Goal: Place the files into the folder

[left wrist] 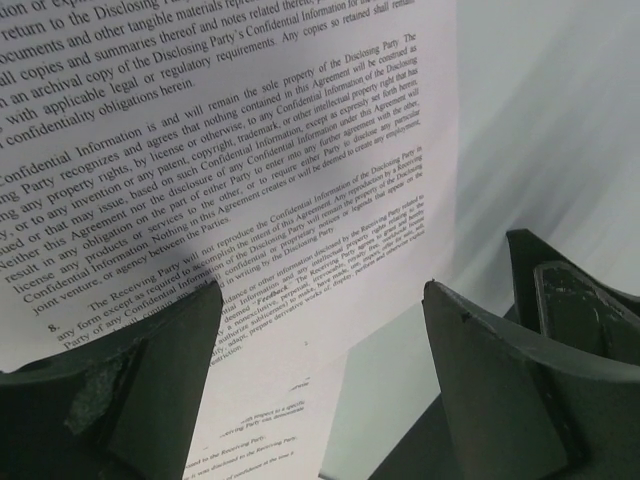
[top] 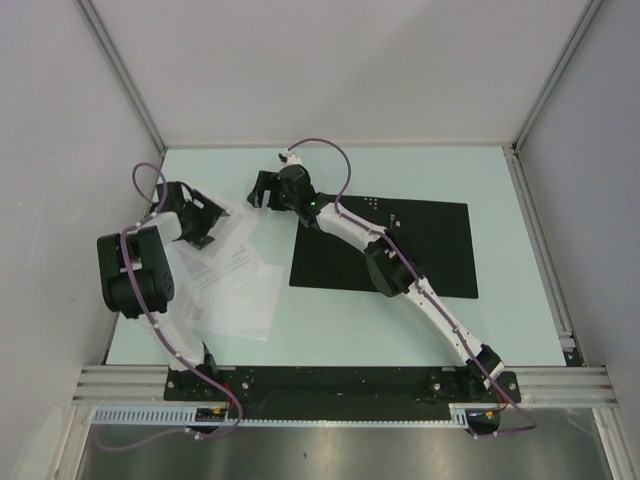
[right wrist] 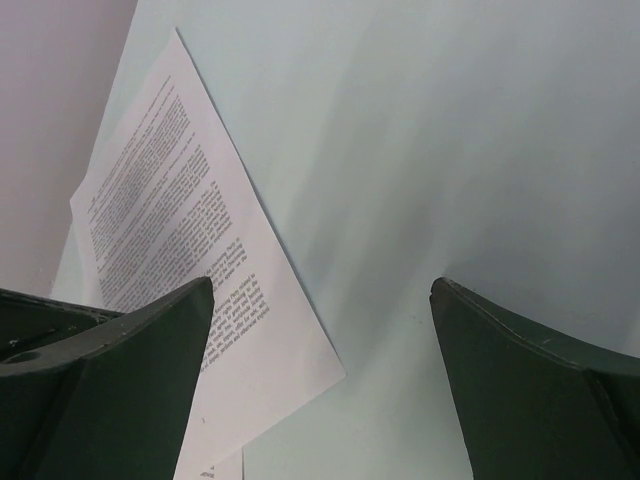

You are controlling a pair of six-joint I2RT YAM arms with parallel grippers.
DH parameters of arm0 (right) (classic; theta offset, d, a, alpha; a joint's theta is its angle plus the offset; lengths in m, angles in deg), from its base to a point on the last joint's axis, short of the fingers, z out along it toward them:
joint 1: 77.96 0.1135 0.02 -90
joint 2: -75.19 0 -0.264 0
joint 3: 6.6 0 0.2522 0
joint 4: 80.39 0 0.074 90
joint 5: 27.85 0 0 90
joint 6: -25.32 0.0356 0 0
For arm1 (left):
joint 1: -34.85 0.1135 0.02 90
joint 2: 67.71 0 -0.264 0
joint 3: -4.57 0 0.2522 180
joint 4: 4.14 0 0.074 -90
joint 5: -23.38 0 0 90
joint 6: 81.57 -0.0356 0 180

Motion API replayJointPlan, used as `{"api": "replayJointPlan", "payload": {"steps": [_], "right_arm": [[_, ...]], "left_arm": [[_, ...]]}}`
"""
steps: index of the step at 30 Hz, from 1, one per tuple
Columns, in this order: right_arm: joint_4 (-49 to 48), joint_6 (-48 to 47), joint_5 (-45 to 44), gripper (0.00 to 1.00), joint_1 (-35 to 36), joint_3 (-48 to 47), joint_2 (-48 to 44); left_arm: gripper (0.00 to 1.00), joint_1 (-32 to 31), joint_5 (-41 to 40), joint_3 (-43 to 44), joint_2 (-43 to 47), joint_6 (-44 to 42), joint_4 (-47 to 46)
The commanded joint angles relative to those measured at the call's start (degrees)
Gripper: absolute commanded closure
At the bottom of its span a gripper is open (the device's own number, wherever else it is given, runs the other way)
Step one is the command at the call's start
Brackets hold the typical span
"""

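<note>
The files point(top: 232, 280) are several loose white sheets with black text, fanned out on the left of the table. The folder point(top: 420, 262) lies flat to their right, showing black. My left gripper point(top: 207, 224) is open and empty, hovering just above the far end of the sheets. In the left wrist view, printed text point(left wrist: 230, 180) fills the space between its fingertips point(left wrist: 322, 290). My right gripper point(top: 263, 189) is open and empty, beyond the folder's far-left corner. In the right wrist view it point(right wrist: 322, 285) is over bare table, with a sheet's corner point(right wrist: 190, 240) showing between its fingers.
The table point(top: 500, 180) is pale green, walled at the left, back and right by white panels. A metal rail point(top: 330, 382) with both arm bases runs along the near edge. The right arm lies diagonally over the folder's left half.
</note>
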State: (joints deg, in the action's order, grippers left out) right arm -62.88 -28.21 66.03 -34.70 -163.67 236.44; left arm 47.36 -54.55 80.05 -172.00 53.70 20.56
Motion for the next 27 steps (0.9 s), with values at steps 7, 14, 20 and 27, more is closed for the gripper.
{"api": "replayJointPlan", "payload": {"steps": [7, 14, 20, 27], "right_arm": [[1.96, 0.54, 2.45, 0.08, 3.31, -2.68, 2.31], [0.92, -1.31, 4.03, 0.12, 3.49, 1.71, -0.32], [4.5, -3.68, 3.6, 0.18, 4.98, 2.24, -1.37], [10.75, -7.9, 1.75, 0.24, 6.04, 5.14, -3.84]], "left_arm": [[0.11, -0.38, -1.35, -13.55, 10.59, -0.09, 1.01], [0.12, -4.77, -5.99, -8.9, 18.33, -8.71, 5.76], [0.09, -4.7, -8.03, -3.19, 14.5, -8.28, 5.41], [0.09, -0.92, -3.47, -0.79, 3.31, -3.53, 4.9]]}}
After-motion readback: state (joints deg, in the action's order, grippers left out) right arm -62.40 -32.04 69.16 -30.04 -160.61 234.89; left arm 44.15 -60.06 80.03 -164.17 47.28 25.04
